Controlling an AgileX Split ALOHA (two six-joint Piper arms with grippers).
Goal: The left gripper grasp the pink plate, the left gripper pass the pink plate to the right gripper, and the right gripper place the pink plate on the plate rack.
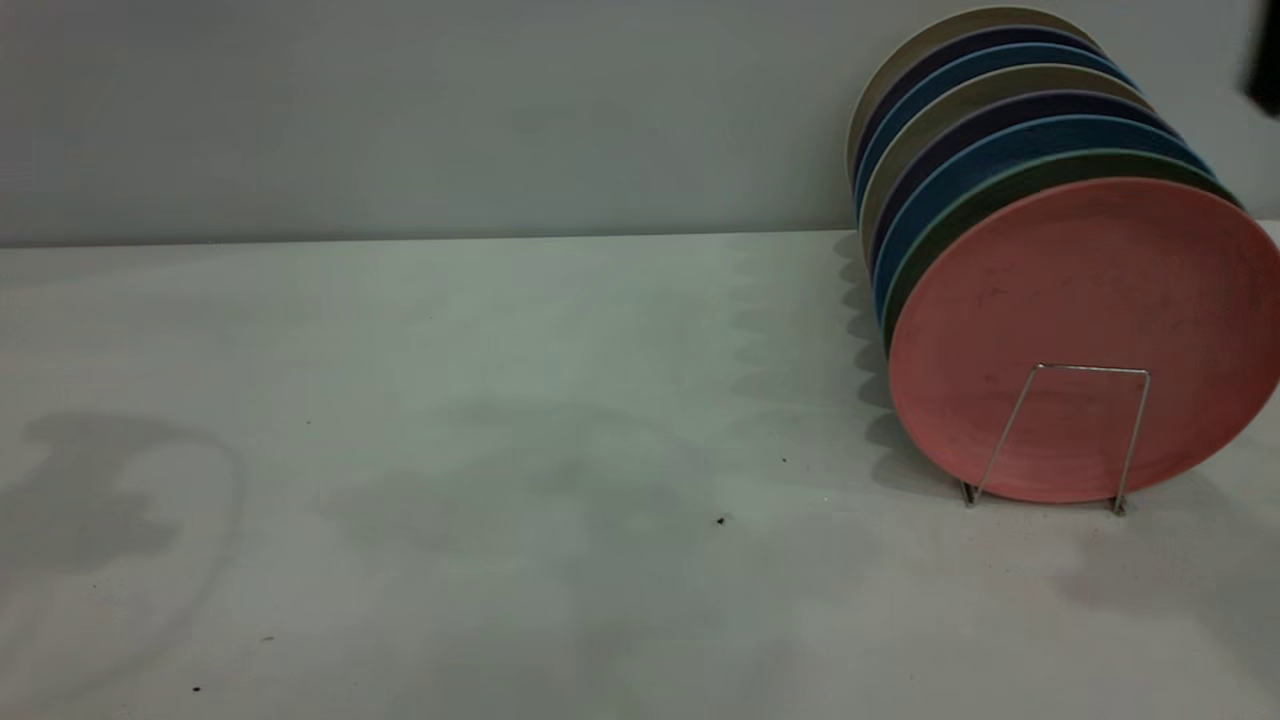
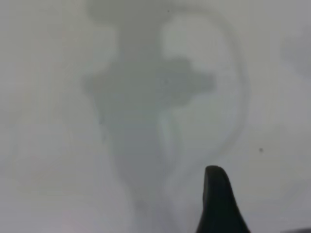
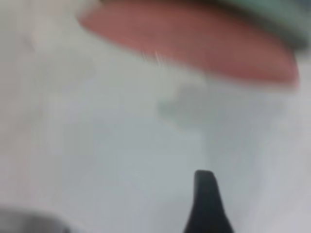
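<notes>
The pink plate [image 1: 1085,290] stands on edge as the front plate in the plate rack [image 1: 1060,372], behind a thin silver wire loop. It also shows far off in the right wrist view [image 3: 194,41]. Neither claw shows in the exterior view. In the left wrist view the left gripper [image 2: 262,206] hangs open and empty over bare table and its own shadow; one black finger [image 2: 217,201] shows. In the right wrist view the right gripper [image 3: 221,212] is open and empty, well back from the plate; one black finger [image 3: 206,204] shows.
Behind the pink plate the rack holds several more upright plates: green [image 1: 1010,185], blue [image 1: 960,160], dark purple and beige. A dark shape [image 1: 1268,55] is cut off at the exterior view's upper right edge. The white table [image 1: 500,450] carries arm shadows and small dark specks.
</notes>
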